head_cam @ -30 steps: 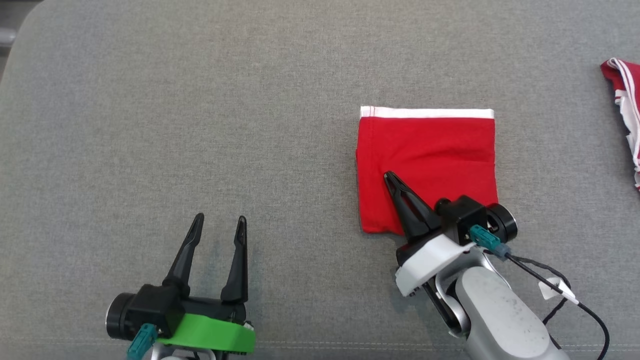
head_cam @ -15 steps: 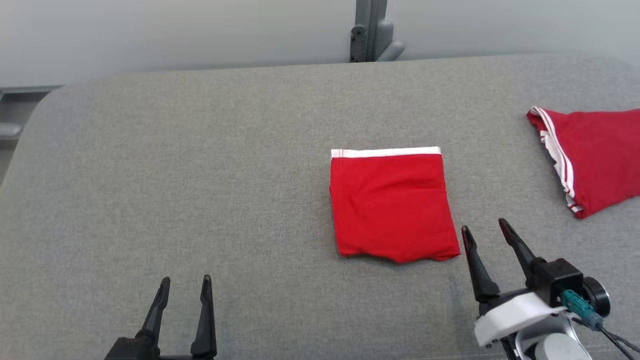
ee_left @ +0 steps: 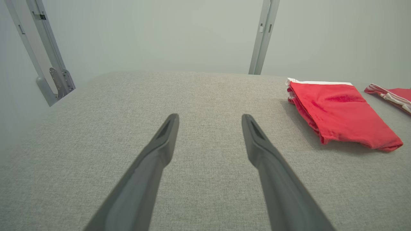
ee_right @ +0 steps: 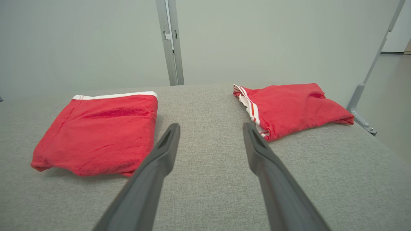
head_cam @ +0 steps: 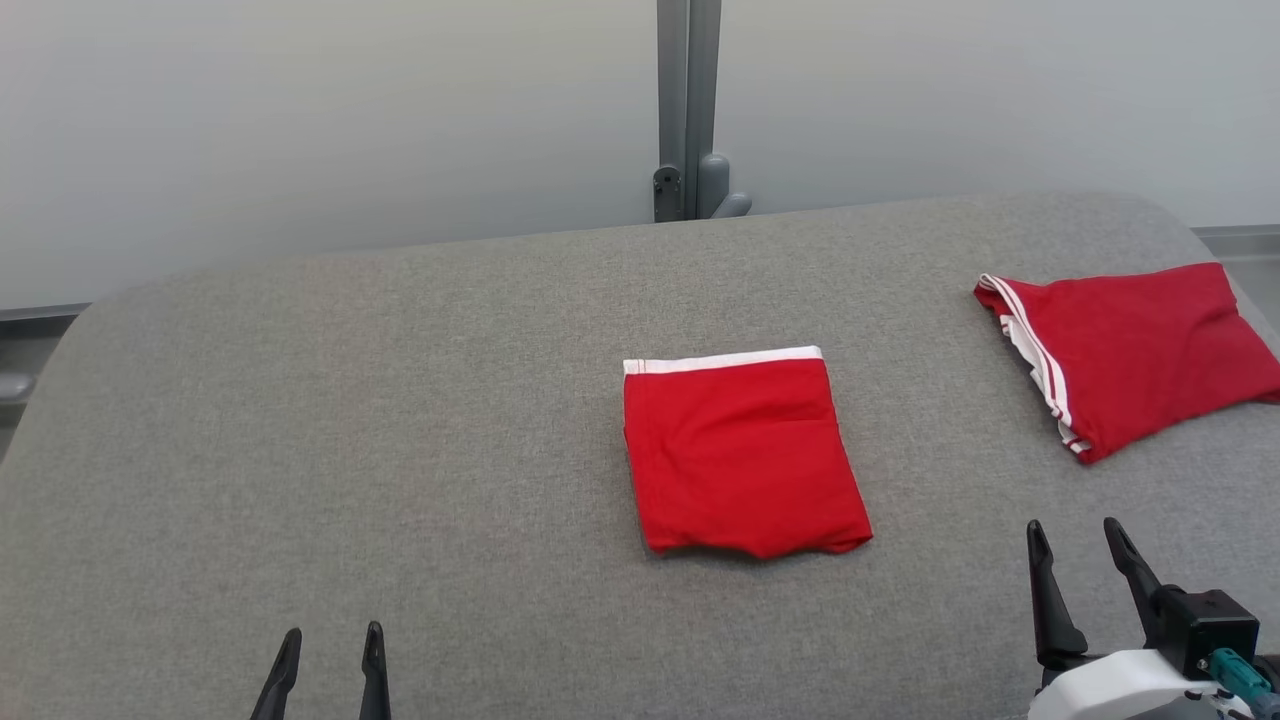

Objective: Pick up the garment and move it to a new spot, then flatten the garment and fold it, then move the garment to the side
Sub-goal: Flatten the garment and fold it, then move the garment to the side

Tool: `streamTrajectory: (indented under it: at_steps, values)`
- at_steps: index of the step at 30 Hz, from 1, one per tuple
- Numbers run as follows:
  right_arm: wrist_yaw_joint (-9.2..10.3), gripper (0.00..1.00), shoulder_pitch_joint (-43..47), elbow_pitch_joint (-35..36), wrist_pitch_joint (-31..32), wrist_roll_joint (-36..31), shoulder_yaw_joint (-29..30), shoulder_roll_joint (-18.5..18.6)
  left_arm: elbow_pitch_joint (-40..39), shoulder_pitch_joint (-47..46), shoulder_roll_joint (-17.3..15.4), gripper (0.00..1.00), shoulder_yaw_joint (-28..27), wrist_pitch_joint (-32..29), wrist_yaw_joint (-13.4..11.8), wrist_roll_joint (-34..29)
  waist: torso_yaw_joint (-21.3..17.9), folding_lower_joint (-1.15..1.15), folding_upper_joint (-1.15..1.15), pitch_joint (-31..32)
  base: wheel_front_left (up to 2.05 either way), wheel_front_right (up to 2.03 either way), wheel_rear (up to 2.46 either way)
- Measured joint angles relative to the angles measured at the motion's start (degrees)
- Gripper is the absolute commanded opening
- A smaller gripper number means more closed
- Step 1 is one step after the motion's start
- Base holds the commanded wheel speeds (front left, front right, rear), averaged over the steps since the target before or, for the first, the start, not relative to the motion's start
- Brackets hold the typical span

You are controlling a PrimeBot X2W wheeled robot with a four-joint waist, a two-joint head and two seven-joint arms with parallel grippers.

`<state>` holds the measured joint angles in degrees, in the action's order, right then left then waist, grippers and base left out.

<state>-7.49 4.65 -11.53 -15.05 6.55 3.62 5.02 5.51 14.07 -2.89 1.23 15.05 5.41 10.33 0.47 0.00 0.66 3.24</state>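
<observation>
Garment (head_cam: 740, 455): red, folded into a compact rectangle, with the white waistband along the far edge. It lies flat on the grey padded table (head_cam: 400, 450), a little right of the middle in the head view. The near edge is slightly wavy, and the stacked layers show at the left side in the left wrist view.

Second red garment (head_cam: 1130, 350): loosely folded, with white stripes along its left end. It lies at the far right of the table, well apart from the folded one, with bare grey fabric between them.

Right gripper (head_cam: 1073, 524): at the lower right of the head view, fingers pointing up. It is nearer the camera than the garment's near right corner and off to that corner's right, not touching it. The fingers are spread apart with nothing between them. In the right wrist view they point at the bare strip between the two garments, with the folded one on the left and the striped one on the right.

Left gripper (head_cam: 332, 632): its fingertips show at the bottom edge, lower left of the head view, well apart from the garment. The fingers are spread apart and empty. In the left wrist view they hover over bare table, with the garment off to the right.

Background: a grey metal post (head_cam: 687, 110) stands behind the far edge of the table, against a pale wall (head_cam: 300, 120).
</observation>
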Motion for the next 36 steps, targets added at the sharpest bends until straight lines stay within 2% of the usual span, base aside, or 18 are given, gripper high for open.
streamTrajectory:
  at_steps: [14,18,20,22,25,28,33,36]
  values:
    - [0.00,1.00,-0.1,-1.9,0.0,-0.6,2.0,-0.7,0.7,0.0,0.0,1.00,-0.2,0.0,1.2,-0.4,0.5,0.00,0.00,-0.1,0.00,0.00,0.00]
    - [0.00,1.00,-2.1,-1.0,0.0,1.3,0.0,-0.5,0.3,-0.2,0.0,1.00,0.1,0.0,1.2,0.1,0.9,0.00,0.00,-0.8,0.00,0.00,0.00]
    - [0.00,1.00,-4.8,-0.5,0.1,4.6,-1.2,-0.5,-0.2,-0.3,0.0,1.00,0.6,0.0,1.1,0.2,1.1,0.00,0.00,-1.4,0.00,0.00,0.00]
    - [-0.02,1.00,-7.2,-0.4,3.9,7.1,-3.4,1.3,-0.6,-0.6,0.0,1.00,1.1,0.0,1.1,0.2,1.4,0.00,0.00,-2.1,0.00,0.00,0.00]
    - [0.01,1.00,-12.6,-0.5,12.9,10.2,-6.4,4.2,-1.3,-2.4,0.0,1.00,1.9,0.0,1.1,0.3,1.9,0.00,0.00,-3.9,0.00,0.00,0.00]
    - [0.01,1.00,-18.3,-2.4,19.6,13.1,-8.0,5.2,-1.1,-4.9,0.0,1.00,3.2,0.0,1.1,0.3,2.5,0.00,0.00,-6.3,0.00,0.00,0.00]
    - [0.01,1.00,-26.0,-10.7,25.1,17.3,-10.1,4.6,-0.1,-7.4,0.0,1.00,4.2,0.0,1.1,1.1,3.9,0.00,0.00,-10.1,0.00,0.00,0.00]
    - [0.01,1.00,-29.2,-16.0,26.2,18.8,-11.4,4.3,0.5,-9.0,0.0,1.00,5.2,0.0,1.1,1.1,5.1,0.01,0.00,-11.8,0.00,0.00,0.00]
